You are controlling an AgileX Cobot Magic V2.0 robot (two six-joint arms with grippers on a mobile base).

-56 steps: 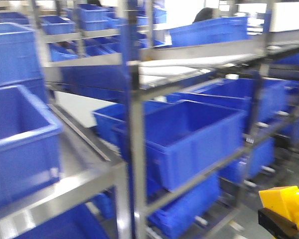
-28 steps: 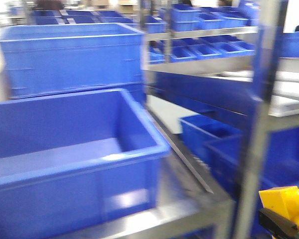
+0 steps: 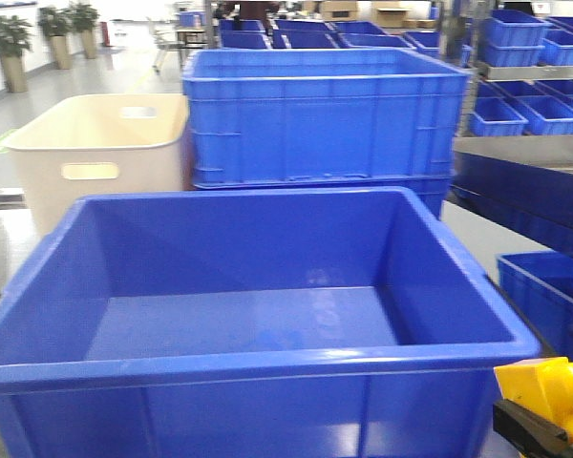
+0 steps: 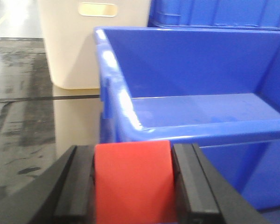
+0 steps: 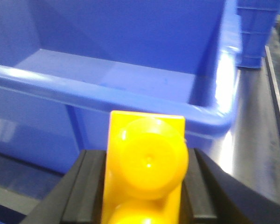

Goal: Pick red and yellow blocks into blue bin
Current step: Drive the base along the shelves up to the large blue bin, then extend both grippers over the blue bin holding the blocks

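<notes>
– Warehouse aisle: potted plants far left, shelved blue crates far right. A glossy grey tabletop carries the containers. Status: my left end effector is pinching the red cube between its black jaws; my right end effector is pinching the yellow brick likewise. Both blocks sit outside the blue bin, just short of its near rim. I cannot tell whether they stand above rim height.

– Which container is the target, and how should the step be run?

– Target: the nearest tub, with smooth inward-sloping walls, a thick rolled rim and a bare floor. Do not use the ribbed blue crate behind it or the cream tub with handle slots, far left. Procedure, as I judge it: carry each block forward past the rim until it is over the bin's floor, red toward the left half, yellow toward the right, then spread the jaws. Keep the jaws above the rim; its thickness would catch a low approach.

– Handling notes?

– Red cube: plain, flat-faced, matte, held on two opposite faces. Yellow brick: glossy moulded plastic, longer, two round studs, held on its long sides. Both look rigid and light. I expect a bounce on hard plastic, so release low inside the walls.
</notes>
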